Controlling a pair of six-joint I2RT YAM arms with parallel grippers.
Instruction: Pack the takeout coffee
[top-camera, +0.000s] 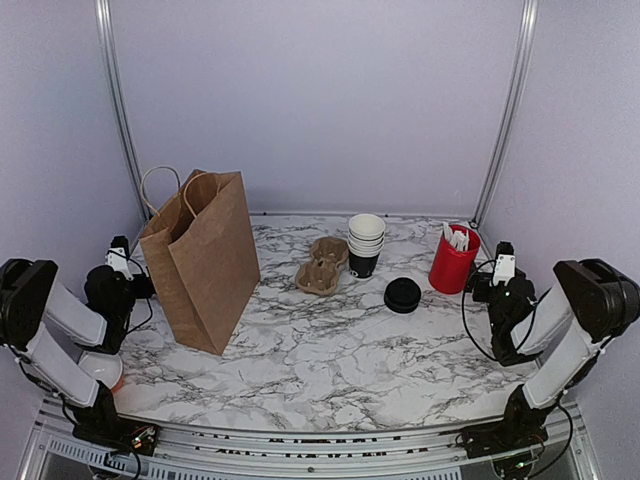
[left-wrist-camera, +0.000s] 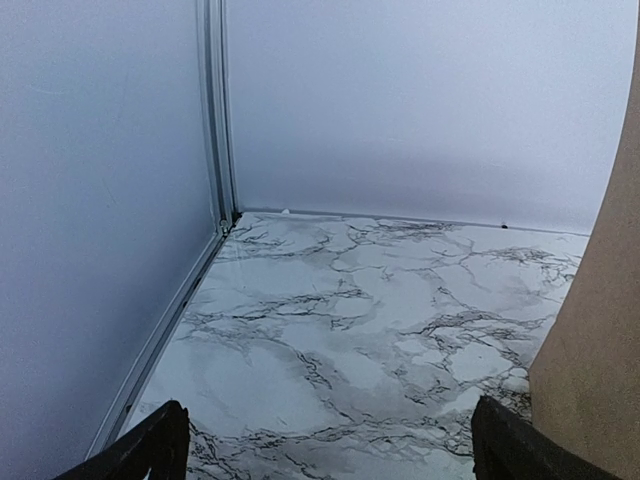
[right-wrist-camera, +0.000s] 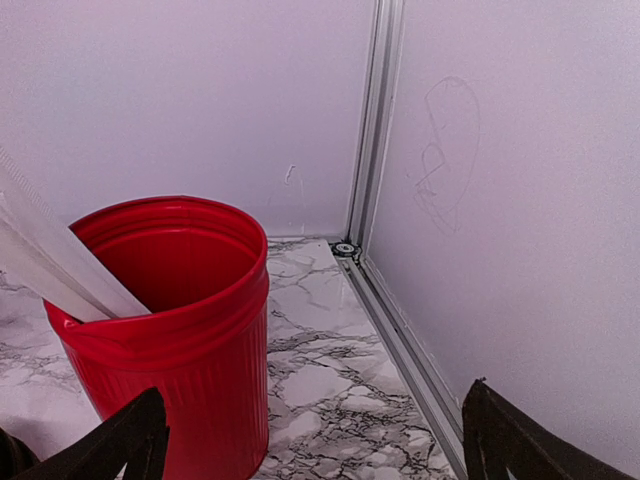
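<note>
The takeout coffee lid (top-camera: 402, 295), round and black, lies flat on the marble surface (top-camera: 300, 370). It sits right of the middle and somewhat nearer the back edge than the front edge. Its face is up, so its axis stands upright, and being round it points no way along the surface. From above I can tell that no cup stands under it. It touches nothing. The stack of nested cups (top-camera: 365, 240) is near it toward the back left, and only the bottom cup shows a black wall. The red cup (top-camera: 452, 262) with white sticks is near it toward the back right corner.

A brown pulp carrier (top-camera: 322, 266) lies just left of the stack. The brown paper bag (top-camera: 205, 260) stands upright by the left edge with its mouth up.

The left gripper (left-wrist-camera: 330, 450) is spread wide with nothing between its fingers. It faces the back left corner, and the bag's side is just off its right finger. The right gripper (right-wrist-camera: 320, 440) is likewise fully spread and has hold of nothing. The red cup stands ahead of it, toward its left finger. Both grippers are well apart from the lid.
</note>
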